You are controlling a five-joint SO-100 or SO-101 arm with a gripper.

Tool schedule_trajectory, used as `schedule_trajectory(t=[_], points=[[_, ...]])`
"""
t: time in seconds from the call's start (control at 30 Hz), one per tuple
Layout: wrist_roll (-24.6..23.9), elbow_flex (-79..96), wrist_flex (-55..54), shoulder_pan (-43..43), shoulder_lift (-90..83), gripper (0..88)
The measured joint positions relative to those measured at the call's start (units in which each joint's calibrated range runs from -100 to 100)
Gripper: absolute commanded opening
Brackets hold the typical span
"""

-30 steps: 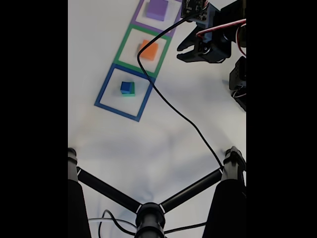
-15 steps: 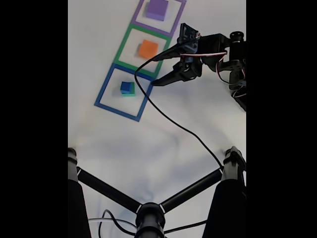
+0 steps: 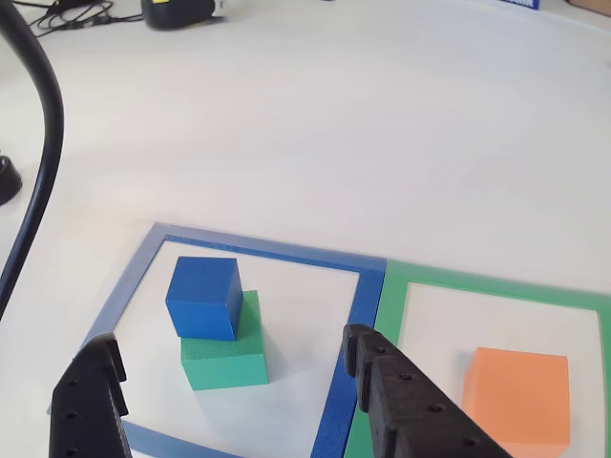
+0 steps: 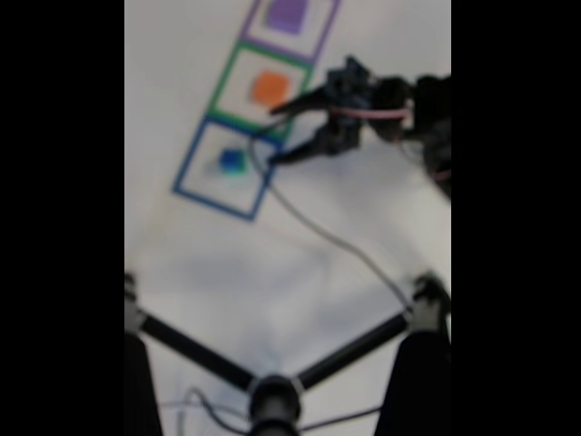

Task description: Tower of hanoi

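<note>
In the other view, a small blue cube (image 3: pixel 203 298) sits on a wider green block (image 3: pixel 227 355), both inside the blue tape square (image 3: pixel 258 250). My gripper (image 3: pixel 229 343) is open, and its two black fingers (image 3: pixel 401 405) straddle this stack from the near side without touching it. An orange block (image 3: pixel 518 396) rests in the green tape square to the right. In the blurred fixed view, the open gripper (image 4: pixel 275 134) points left at the blue cube (image 4: pixel 232 161). The orange block (image 4: pixel 270 88) and the purple slab (image 4: pixel 288 12) lie further up.
A black cable (image 4: pixel 318 232) trails from the arm across the white table, and it curves down the left edge in the other view (image 3: pixel 43 124). Black tripod legs (image 4: pixel 272 391) cross the bottom of the fixed view. A dark object (image 3: pixel 177 11) lies at the far table edge.
The arm has swung down and left from beside the purple square, so the open gripper now reaches the blue square's right edge. The blocks have not moved. The fixed view has gone blurry.
</note>
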Motion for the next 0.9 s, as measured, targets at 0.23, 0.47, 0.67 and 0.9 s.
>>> schedule_trajectory(t=[0.23, 0.47, 0.67, 0.9], points=[[0.00, -3.27, -6.89, 0.49, 11.67, 26.6], [0.00, -9.38, -16.70, 0.87, 25.19, 26.7], [0.00, -14.62, -22.00, 0.87, 33.84, 26.6], [0.00, -19.44, -23.27, 0.10, 39.38, 26.7]])
